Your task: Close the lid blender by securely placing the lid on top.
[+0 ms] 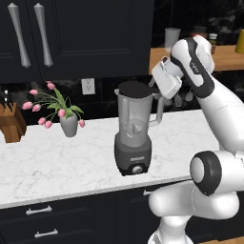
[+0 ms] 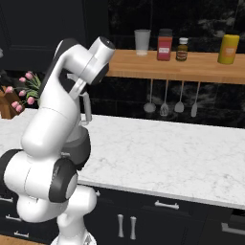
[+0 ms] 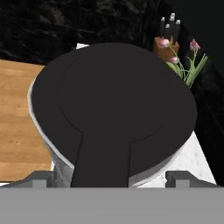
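The blender (image 1: 134, 138) stands on the white marble counter (image 1: 57, 162), a clear grey jar on a dark base with a round front knob. The flat black lid (image 1: 134, 89) lies on the jar's rim. In the hand view the lid (image 3: 113, 105) is seen close up, and its tab points down between my two fingertips. My gripper (image 1: 153, 85) hovers above the lid. It is open (image 3: 111, 178), with both tips spread clear of the tab. In the right base view my arm hides most of the blender (image 2: 81, 147).
A grey vase of pink tulips (image 1: 69, 125) and a wooden knife block (image 1: 12, 123) stand at the counter's left. A wooden shelf (image 2: 201, 67) with a cup and jars hangs behind on the right, with utensils (image 2: 165, 107) hanging under it. Dark cabinets sit above.
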{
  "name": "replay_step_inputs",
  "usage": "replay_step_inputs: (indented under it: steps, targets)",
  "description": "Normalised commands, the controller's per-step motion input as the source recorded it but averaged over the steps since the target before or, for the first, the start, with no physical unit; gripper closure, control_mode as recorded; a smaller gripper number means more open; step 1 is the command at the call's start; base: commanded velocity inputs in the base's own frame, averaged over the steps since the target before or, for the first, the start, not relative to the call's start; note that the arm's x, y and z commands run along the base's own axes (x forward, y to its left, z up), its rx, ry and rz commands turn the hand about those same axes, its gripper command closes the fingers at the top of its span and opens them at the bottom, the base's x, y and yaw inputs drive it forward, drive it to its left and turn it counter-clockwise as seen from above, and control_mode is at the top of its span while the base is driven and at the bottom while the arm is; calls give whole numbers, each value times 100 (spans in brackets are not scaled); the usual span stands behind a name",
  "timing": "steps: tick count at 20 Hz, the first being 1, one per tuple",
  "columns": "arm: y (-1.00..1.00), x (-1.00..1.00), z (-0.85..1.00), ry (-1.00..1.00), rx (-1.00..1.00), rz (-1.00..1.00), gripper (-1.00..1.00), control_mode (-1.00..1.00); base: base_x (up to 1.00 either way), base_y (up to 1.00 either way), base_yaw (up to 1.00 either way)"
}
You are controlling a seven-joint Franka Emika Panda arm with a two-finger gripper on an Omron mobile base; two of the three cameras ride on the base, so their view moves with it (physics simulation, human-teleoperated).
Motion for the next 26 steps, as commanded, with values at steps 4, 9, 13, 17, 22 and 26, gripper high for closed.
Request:
replay_step_inputs:
  steps: [4,9,13,17,22,26]
  targets:
    - [0,33,7,0,0,-4,-100,-100,0,0,0]
    - [0,27,13,-2,0,-4,-100,-100,0,0,0]
    - [0,16,17,-9,0,-4,-100,-100,0,0,0]
    - [0,8,25,-15,0,-3,-100,-100,0,0,0]
    - [0,10,33,-15,0,-2,-100,-100,0,0,0]
    - [0,1,39,-12,0,-1,-100,-100,0,0,0]
